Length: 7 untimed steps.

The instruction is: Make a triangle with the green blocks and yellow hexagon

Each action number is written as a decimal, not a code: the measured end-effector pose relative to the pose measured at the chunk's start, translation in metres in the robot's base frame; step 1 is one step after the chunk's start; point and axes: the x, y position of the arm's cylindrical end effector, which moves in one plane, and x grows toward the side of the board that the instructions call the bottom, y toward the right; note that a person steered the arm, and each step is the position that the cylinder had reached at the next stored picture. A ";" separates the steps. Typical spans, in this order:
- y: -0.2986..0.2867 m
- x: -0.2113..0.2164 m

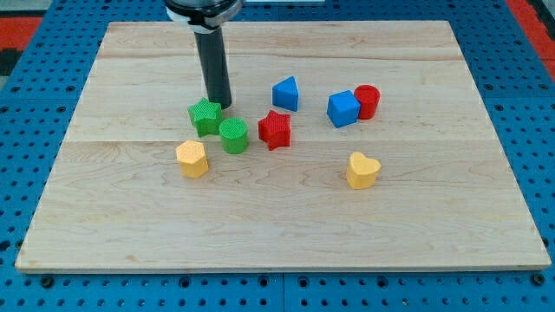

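Triangle looks nearly formed – green star (205, 116) touches my tip (222, 105) on its lower left, green cylinder (233, 136) just below, yellow hexagon (192, 159) farther down-left – the end effector, a bare rod, holds nothing, so only fine spacing remains.

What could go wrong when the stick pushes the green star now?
My tip sits just above and right of the green star. A push from there may drive the star into the green cylinder beside it, closing the triangle's gap. The red star lies close to the cylinder's right and could get bumped too.
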 end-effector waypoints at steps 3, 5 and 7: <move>0.047 0.062; -0.042 0.037; 0.026 0.035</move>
